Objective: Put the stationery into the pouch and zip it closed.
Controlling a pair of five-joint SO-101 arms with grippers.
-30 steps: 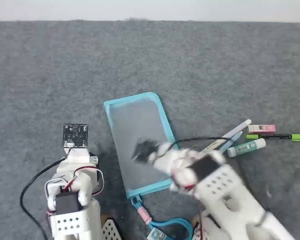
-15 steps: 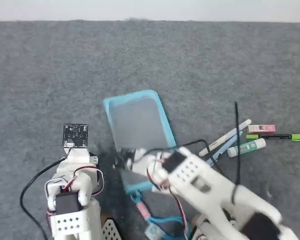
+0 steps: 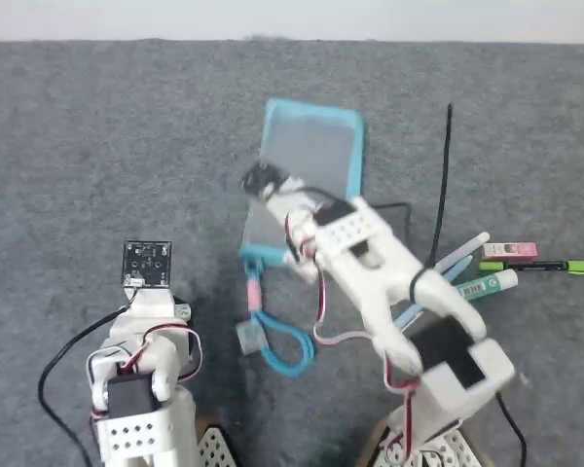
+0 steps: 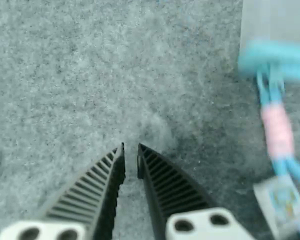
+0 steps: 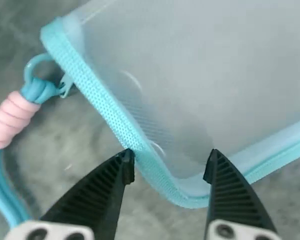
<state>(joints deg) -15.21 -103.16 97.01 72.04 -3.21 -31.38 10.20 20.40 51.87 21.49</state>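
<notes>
Your right gripper [image 5: 170,162] is straddling, fingers open, the corner of the pouch [image 5: 200,75] away from its strap [image 5: 10,125], with the pens [image 3: 467,272] lying near the pouch, so be moving off the teal edge to the right; the left gripper [image 4: 130,147] is sitting closed, empty.

Right pincer [image 5: 170,157] spread wide; left pincer [image 4: 130,146] nearly closed.

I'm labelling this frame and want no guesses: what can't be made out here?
High view: near end of the pouch, partly under the right arm.
High view: near ends of the pens, covered by that arm.
Left wrist view: pouch corner blurred, cut by the edge.
Right wrist view: whether the zip is open.
</notes>
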